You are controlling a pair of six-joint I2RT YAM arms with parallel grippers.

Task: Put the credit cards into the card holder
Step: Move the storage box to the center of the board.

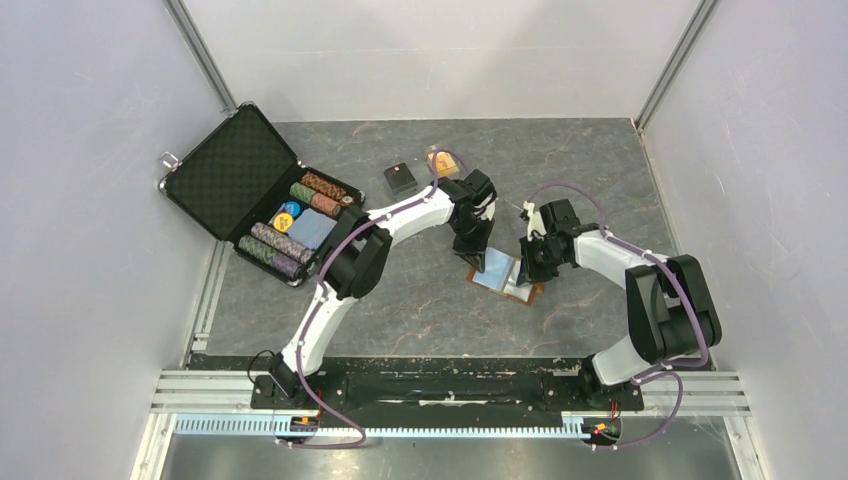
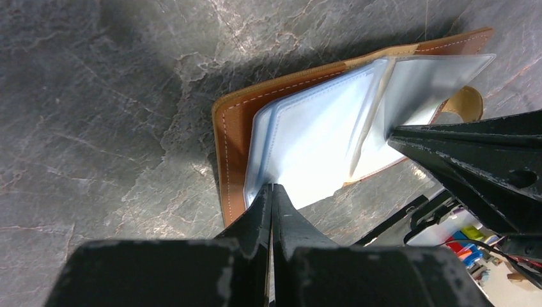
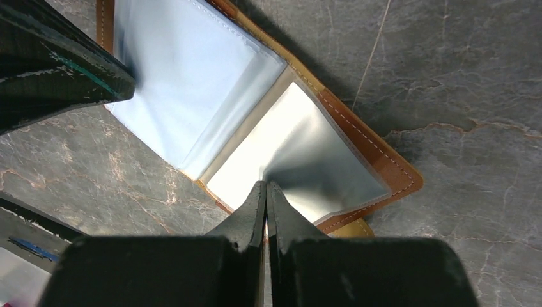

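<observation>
The card holder (image 1: 508, 280) lies open mid-table, tan leather (image 2: 231, 147) outside with pale clear sleeves (image 3: 185, 83) inside. My left gripper (image 1: 474, 256) (image 2: 271, 187) is shut, its tips pinching the near edge of a sleeve on the holder's left half. My right gripper (image 1: 527, 268) (image 3: 265, 184) is shut too, pinching a sleeve leaf (image 2: 369, 109) that stands lifted on the right half. Two credit cards lie at the back of the table, apart from both grippers: a dark one (image 1: 400, 177) and an orange one (image 1: 443, 160). The snap tab (image 2: 465, 102) pokes out from under the holder.
An open black foam-lined briefcase (image 1: 232, 170) with rows of poker chips (image 1: 300, 215) sits at the left. Grey walls close in on the left, right and back. Both arms meet over the card holder.
</observation>
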